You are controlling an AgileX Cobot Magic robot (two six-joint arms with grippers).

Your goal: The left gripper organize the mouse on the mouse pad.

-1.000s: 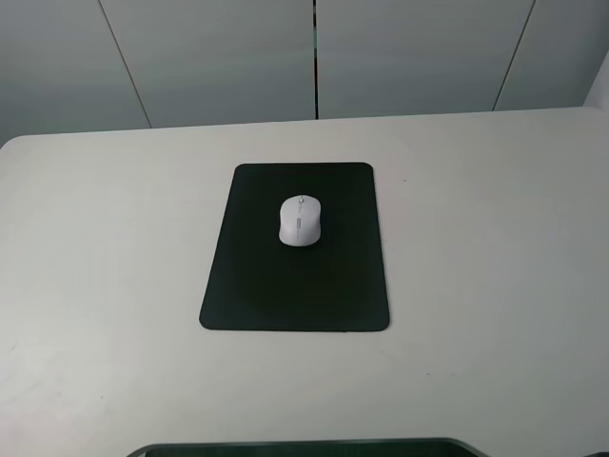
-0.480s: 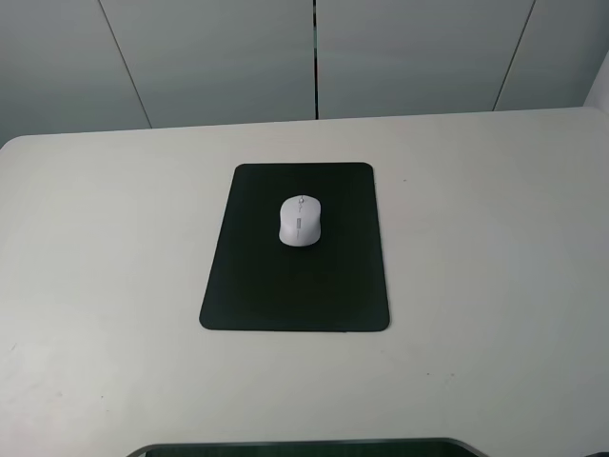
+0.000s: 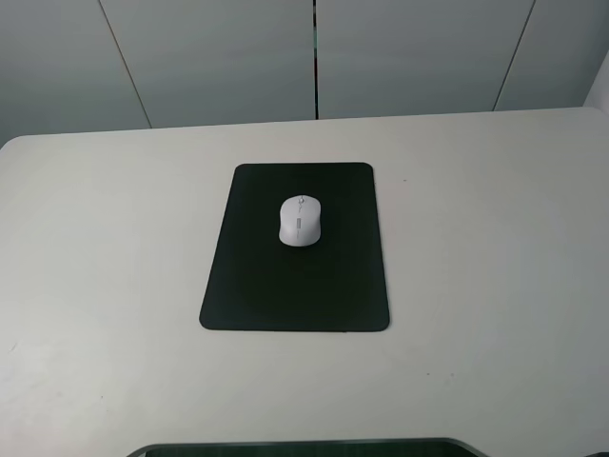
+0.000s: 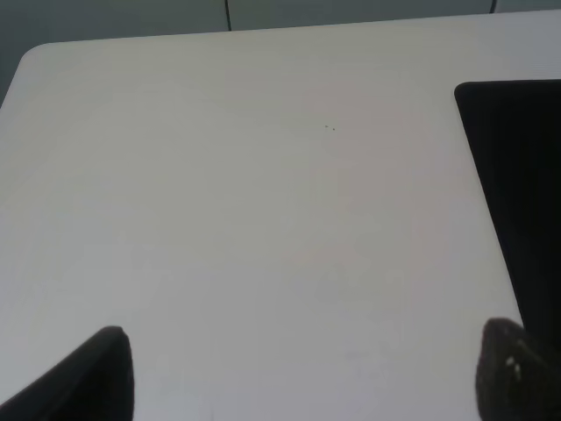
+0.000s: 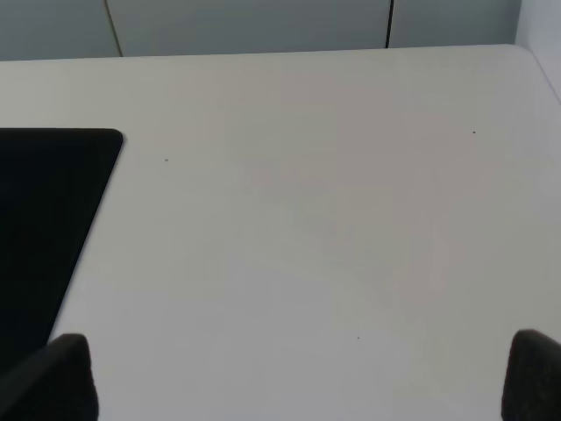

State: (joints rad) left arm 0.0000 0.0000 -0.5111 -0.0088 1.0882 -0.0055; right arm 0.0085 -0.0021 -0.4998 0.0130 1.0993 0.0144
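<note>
The left gripper [image 4: 302, 373] has its jaws spread wide, with nothing between them: its two dark fingertips [image 4: 96, 373] show only at the edges of the left wrist view, well apart, over bare table [image 4: 263, 219]. One tip sits close to the pad's [image 4: 517, 184] long edge, and only a strip of the pad is in that view. The right gripper [image 5: 302, 377] looks the same in its own wrist view, two dark tips [image 5: 57, 377] set wide apart and holding nothing, one of them near the pad's other side [image 5: 44, 210]. Neither gripper appears in the high view. There the black pad [image 3: 297, 249] lies flat near the middle of the pale table [image 3: 495, 267], its long sides running away from the camera. The white mouse [image 3: 301, 220] rests on the pad, in its far half and about midway between its long sides, with its grey strip pointing away from the camera, in line with those sides. Grey wall panels [image 3: 314, 57] rise behind the table's far edge.
</note>
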